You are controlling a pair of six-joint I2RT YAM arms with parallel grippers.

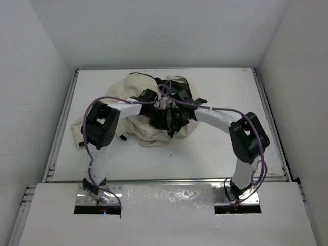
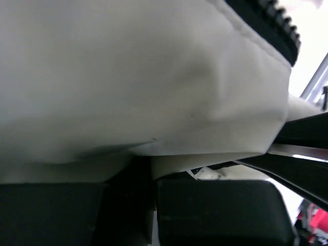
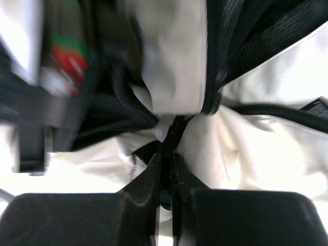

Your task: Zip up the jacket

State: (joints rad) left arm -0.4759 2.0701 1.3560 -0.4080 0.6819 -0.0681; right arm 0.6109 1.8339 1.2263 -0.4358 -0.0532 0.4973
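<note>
The cream jacket [image 1: 137,86] lies crumpled mid-table, its black lining [image 1: 177,87] turned up at the back. Both arms reach into the heap. My left gripper [image 1: 155,105] is shut, and in the left wrist view a thin fold of cream jacket cloth [image 2: 128,77] runs down between its fingers [image 2: 152,184]; dark zipper teeth [image 2: 279,20] show at the top right. My right gripper [image 1: 177,119] is shut on a dark strip of the jacket's zipper edge [image 3: 177,128], pinched at the fingertips [image 3: 168,154]. Cream cloth [image 3: 246,148] and black mesh lining [image 3: 256,31] surround it.
The white table [image 1: 220,148] has metal rails along its left, right and near edges. White walls close in on three sides. Purple cables [image 1: 102,100] loop over both arms. A blurred part of the other arm [image 3: 61,61] sits left of the right gripper.
</note>
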